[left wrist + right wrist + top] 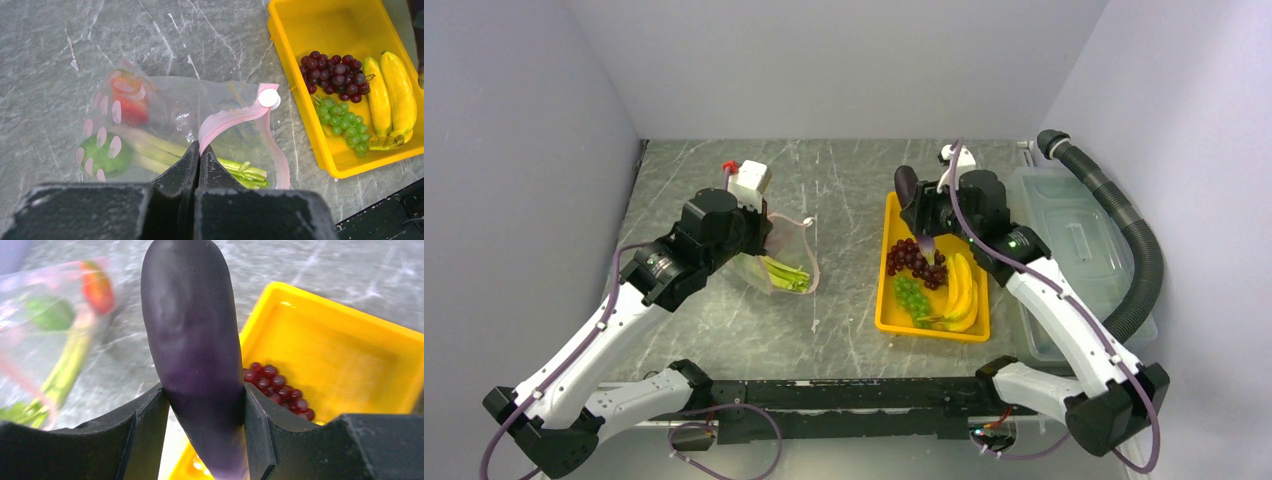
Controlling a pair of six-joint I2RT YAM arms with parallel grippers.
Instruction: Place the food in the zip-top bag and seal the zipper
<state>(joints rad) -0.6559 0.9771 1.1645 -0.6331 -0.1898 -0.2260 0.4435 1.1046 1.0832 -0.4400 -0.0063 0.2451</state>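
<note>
Holding a purple eggplant [192,340] upright in the right pincer [202,412], fingers tight against both its sides, above the tray [320,340]. Pinching the pink zipper [230,117] in the left pincer [199,160], jaws all but together. Beyond, on the bench [50,40]: the bag [170,102], mouth gaping, with celery [245,172], a red piece [131,100] and a green piece [102,155] inside. Farther right, in the tray: purple grapes [335,72], green grapes [345,125], bananas [395,95].
</note>
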